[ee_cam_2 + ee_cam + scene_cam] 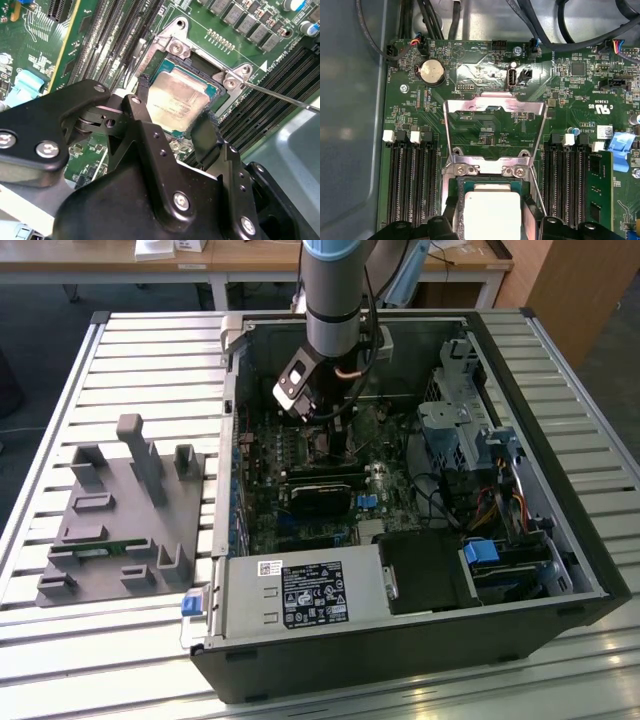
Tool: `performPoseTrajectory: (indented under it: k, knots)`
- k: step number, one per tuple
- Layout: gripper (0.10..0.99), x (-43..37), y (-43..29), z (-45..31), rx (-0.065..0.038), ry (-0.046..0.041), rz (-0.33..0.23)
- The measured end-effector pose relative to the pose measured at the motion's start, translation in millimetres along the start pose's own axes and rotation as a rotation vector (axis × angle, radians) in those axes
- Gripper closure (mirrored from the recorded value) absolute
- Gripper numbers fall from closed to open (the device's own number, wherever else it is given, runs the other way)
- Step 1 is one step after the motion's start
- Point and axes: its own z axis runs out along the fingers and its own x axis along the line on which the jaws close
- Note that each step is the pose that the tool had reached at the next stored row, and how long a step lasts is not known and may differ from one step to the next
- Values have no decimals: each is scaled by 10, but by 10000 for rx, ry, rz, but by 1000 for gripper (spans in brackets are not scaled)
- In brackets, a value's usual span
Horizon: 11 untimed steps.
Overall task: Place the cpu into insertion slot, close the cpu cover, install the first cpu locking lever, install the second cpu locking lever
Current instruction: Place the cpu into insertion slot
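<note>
Position is what you must watch now: the cpu [175,100] lies flat directly under the gripper [176,109] and, as far as I can judge, already inside the insertion slot [197,61]. Your two fingers [206,135] are spread open at its opposite edges and do not hold it. The cpu cover [492,106] is folded open beyond the slot, away from the fingers.
</note>
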Motion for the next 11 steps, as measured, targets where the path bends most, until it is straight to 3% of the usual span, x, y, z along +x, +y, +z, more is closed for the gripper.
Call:
performPoseTrajectory:
  k: [11]
  knots:
    - [475, 29, 1, -20, 2, -1, 0]
